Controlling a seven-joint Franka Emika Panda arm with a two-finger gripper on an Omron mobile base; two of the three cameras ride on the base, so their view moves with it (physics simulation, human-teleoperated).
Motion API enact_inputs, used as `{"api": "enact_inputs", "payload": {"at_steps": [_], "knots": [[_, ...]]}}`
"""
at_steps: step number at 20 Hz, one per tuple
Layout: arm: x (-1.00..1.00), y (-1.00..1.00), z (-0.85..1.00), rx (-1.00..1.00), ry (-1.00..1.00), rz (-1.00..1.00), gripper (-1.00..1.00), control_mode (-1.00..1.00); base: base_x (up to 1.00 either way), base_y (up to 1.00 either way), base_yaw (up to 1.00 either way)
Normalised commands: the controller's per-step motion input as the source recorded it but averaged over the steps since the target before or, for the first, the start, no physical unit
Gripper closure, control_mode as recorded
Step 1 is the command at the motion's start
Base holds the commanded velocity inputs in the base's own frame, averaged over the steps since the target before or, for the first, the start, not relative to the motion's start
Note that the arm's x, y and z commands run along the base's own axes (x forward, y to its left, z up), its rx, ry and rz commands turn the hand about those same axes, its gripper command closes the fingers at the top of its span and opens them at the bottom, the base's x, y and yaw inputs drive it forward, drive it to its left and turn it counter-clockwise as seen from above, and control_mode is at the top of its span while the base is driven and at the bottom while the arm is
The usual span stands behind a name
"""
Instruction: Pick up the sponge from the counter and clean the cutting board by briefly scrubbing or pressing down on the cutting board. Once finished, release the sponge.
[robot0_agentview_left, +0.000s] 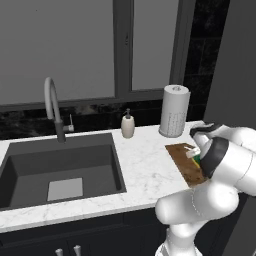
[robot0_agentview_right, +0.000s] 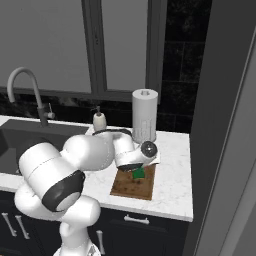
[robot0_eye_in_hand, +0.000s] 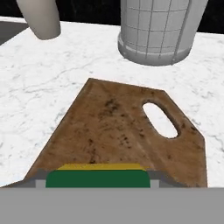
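The brown wooden cutting board (robot0_eye_in_hand: 118, 131) lies on the white marble counter (robot0_eye_in_hand: 43, 87), its handle hole pointing away from me. My gripper (robot0_eye_in_hand: 98, 180) is shut on the sponge (robot0_eye_in_hand: 98, 177), which has a dark green face with a yellow layer behind it. The grey fingertips (robot0_eye_in_hand: 40, 179) press on both ends of the sponge. From the right base view the sponge (robot0_agentview_right: 138, 173) sits low over the far half of the board (robot0_agentview_right: 134, 186), under the hand (robot0_agentview_right: 137, 169). In the left base view the sponge (robot0_agentview_left: 196, 160) peeks out over the board (robot0_agentview_left: 184, 162). Whether it touches the wood I cannot tell.
A paper towel roll (robot0_agentview_left: 174, 110) stands just behind the board and a soap dispenser (robot0_agentview_left: 128, 125) to its left. The dark sink (robot0_agentview_left: 60, 165) with its faucet (robot0_agentview_left: 52, 107) takes up the counter's left. A tall dark panel (robot0_agentview_right: 220, 125) closes off the right side.
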Motion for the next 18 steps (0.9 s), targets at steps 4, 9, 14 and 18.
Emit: {"api": "enact_inputs", "payload": {"at_steps": [4,9,14,18], "knots": [[0.00,0.89,0.49,0.00,0.09,0.41,1.00,-1.00,0.00,0.00,0.00],[0.00,1.00,0.31,-0.12,0.10,0.49,1.00,-1.00,0.00,0.00,0.00],[0.00,0.97,0.07,-0.13,0.10,0.51,1.00,-1.00,0.00,0.00,0.00],[0.00,0.70,-0.30,-0.01,0.05,0.27,1.00,-1.00,0.00,0.00,0.00]]}}
